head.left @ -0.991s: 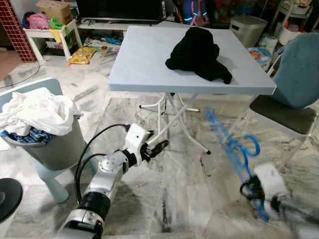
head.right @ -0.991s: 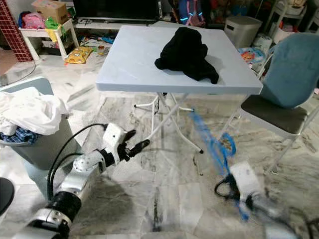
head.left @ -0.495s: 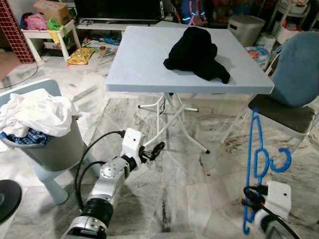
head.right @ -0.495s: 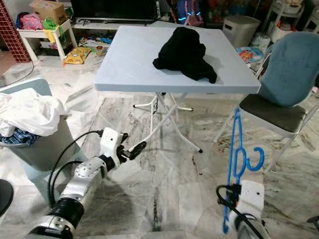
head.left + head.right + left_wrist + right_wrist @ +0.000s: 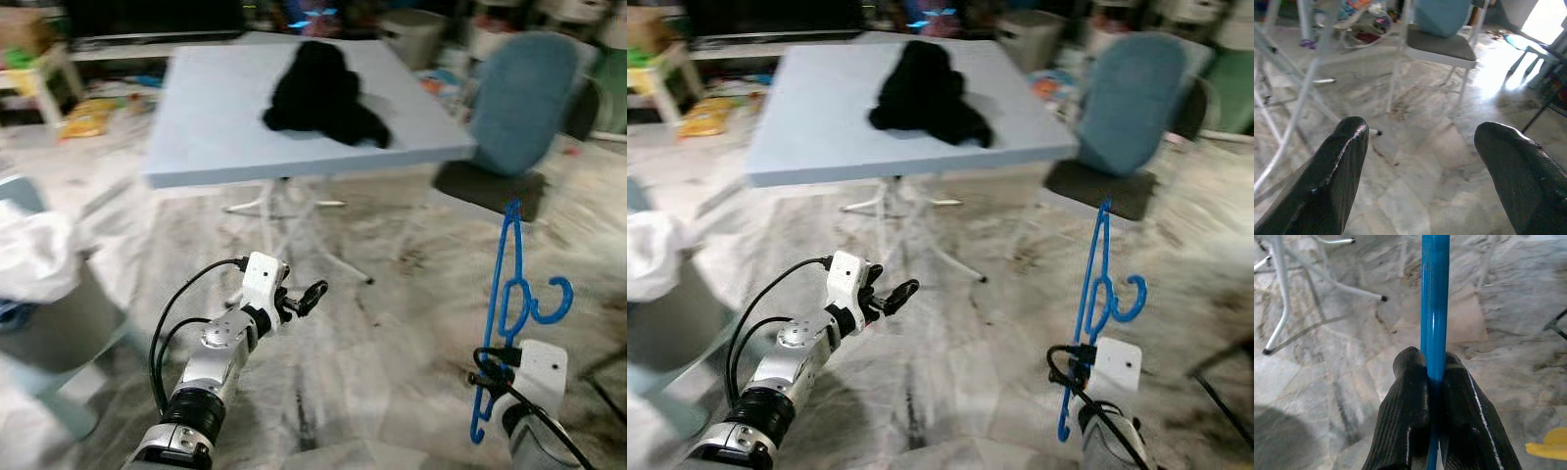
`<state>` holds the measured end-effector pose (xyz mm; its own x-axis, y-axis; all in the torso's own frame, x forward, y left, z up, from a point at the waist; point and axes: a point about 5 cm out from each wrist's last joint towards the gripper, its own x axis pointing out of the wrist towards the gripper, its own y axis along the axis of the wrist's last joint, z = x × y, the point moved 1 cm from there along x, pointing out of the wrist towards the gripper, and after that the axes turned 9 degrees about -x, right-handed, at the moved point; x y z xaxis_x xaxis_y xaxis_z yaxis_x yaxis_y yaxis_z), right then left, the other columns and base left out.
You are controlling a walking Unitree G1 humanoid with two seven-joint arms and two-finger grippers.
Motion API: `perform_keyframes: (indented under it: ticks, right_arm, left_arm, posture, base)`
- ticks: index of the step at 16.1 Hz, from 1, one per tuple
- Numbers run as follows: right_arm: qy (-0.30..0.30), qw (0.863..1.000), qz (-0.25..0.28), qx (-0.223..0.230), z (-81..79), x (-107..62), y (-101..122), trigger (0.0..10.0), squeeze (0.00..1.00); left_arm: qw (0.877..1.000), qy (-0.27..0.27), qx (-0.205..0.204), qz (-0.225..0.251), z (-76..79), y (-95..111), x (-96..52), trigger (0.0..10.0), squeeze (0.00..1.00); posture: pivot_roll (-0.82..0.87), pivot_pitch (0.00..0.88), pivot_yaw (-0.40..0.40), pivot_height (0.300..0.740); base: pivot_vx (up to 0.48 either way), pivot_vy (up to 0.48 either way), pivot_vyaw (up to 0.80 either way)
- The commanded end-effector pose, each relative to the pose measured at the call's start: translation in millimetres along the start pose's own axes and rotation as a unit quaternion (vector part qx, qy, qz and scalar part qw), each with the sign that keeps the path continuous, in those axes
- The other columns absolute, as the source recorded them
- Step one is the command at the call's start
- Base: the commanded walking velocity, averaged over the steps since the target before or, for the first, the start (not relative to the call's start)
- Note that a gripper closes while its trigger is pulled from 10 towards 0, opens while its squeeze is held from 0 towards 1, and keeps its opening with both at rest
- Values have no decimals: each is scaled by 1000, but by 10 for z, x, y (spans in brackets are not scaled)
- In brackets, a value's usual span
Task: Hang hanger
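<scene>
Holding the blue hanger low down on the near right, the right gripper has its two black fingers pressed tight on one thin bar of it. The hanger stands almost straight up from the gripper, with its hook curling out to the right about halfway up.

It looks like thin plastic, so it is likely light and a bit bendy. The bar is smooth and round, so it could slip or spin between the fingers if the arm swings fast. A firm pinch on the straight bar, like this one, seems a good place to hold it, because the hook is left free to catch on a rail. Too hard a squeeze or a knock could snap it.

On the near left, the left gripper hangs over the marble floor with its fingers spread wide apart and nothing between them.

Farther off stands a pale folding table with a black cloth bunched on top. To the right of the table is a chair with a blue back and a dark seat. At the left edge is a bin with white laundry piled in it. The head views are blurry, and I cannot make out a rail to hang the hanger on
</scene>
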<state>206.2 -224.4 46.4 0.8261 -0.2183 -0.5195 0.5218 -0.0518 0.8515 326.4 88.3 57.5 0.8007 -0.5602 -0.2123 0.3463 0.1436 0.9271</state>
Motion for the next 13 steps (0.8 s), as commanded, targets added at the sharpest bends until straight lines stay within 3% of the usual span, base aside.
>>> perform_keyframes:
  ticks: [1,13]
  right_arm:
    - [1,1000,9,-5,-31,-1,53,10000,0]
    - [1,1000,15,-4,-47,45,119,10000,0]
  left_arm:
    - [1000,-4,5,7,11,66,12,10000,0]
    - [1000,-6,3,0,23,95,57,10000,0]
  posture:
    - [-28,0,-33,740]
    - [-29,0,-30,740]
  base:
    - [0,0,-800]
    - [0,306,-797]
